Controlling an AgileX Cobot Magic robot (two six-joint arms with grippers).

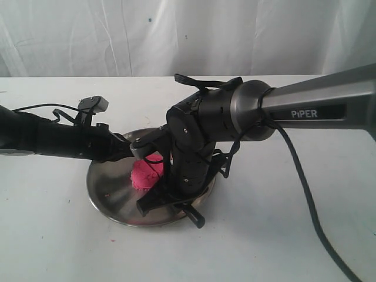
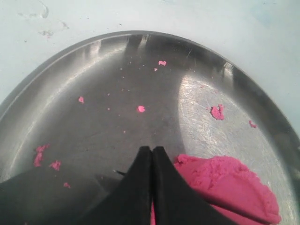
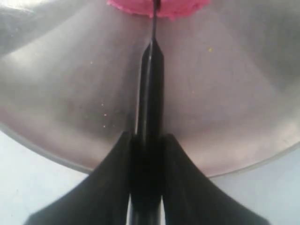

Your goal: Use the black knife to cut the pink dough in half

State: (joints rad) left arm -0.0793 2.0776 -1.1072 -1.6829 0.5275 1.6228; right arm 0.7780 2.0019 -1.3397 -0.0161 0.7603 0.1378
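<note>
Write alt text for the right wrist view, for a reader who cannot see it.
The right gripper is shut on a black knife seen edge-on, its thin blade meeting the pink dough ahead. Beneath them is a steel plate on a white table.

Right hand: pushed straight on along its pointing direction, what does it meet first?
The pink dough. The right hand holds the black knife aimed at it, blade pressed into the dough; only bare steel plate lies between. Height above the plate is unclear.
</note>
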